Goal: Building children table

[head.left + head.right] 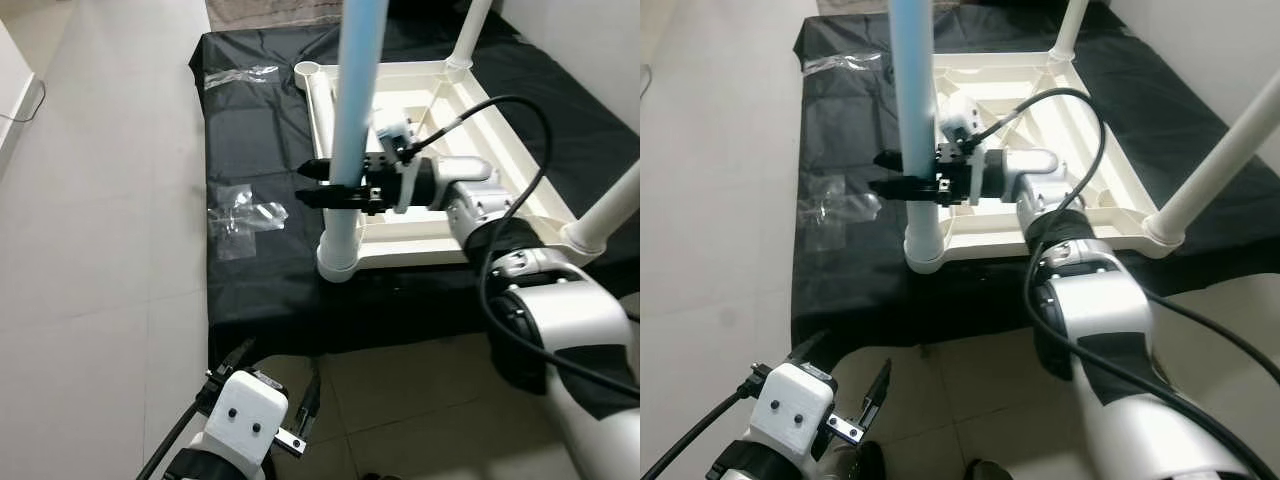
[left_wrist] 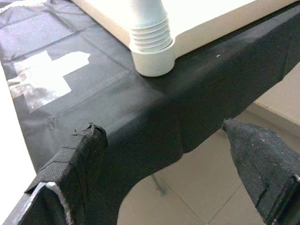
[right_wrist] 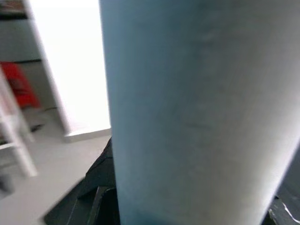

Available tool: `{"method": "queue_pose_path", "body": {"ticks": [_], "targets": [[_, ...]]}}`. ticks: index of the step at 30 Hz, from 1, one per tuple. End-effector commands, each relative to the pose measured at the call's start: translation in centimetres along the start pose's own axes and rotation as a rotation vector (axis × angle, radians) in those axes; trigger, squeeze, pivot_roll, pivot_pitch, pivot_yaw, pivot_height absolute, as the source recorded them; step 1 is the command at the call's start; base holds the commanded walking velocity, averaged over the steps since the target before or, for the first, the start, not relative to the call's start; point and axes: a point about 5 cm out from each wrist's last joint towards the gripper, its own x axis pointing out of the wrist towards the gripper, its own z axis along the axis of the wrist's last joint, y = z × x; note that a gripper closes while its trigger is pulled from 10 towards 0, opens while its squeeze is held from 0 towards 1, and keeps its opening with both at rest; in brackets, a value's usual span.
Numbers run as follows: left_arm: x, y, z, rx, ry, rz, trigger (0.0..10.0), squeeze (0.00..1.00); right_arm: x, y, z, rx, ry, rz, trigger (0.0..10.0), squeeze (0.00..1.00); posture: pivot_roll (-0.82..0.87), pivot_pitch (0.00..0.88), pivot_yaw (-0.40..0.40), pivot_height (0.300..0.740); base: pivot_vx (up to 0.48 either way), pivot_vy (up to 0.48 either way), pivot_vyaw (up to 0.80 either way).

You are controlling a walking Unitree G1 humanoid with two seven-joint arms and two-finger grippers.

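The white children's table lies upside down on a black sheet. A pale blue leg stands upright in its near left corner socket. My right gripper reaches in from the right, one black finger on each side of the leg, shut on it a little above the socket. In the right wrist view the leg is very close. My left gripper hangs low over the floor in front of the sheet's edge, open and holding nothing. Its fingers stand wide apart, pointing at the socket.
White legs stand in the far right corner and the near right corner. The far left socket holds no leg. Strips of clear tape are stuck on the sheet left of the table. Pale tiled floor extends to the left.
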Motion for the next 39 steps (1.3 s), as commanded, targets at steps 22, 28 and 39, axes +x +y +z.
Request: {"method": "queue_pose_path", "body": {"ticks": [22,28,39], "targets": [[0.0,-0.1,-0.9,-0.001,0.043,0.002,10.0,0.00,-1.2,-1.3,-6.0,0.186,0.145,-0.710,10.0,0.00,0.13,0.245,-0.038,0.740,0.000,0.000,0.00],[0.0,-0.1,-0.9,-0.002,0.043,0.003,10.0,0.00,-1.7,-1.8,-6.4,0.248,0.131,-0.866,10.0,0.00,0.13,0.245,-0.038,0.740,0.000,0.000,0.00],[0.0,-0.1,-0.9,-0.010,0.046,0.002,10.0,0.00,-3.5,-2.7,-6.5,0.318,0.090,-1.391,10.0,0.00,0.13,0.248,-0.037,0.740,0.000,0.000,0.00]]}}
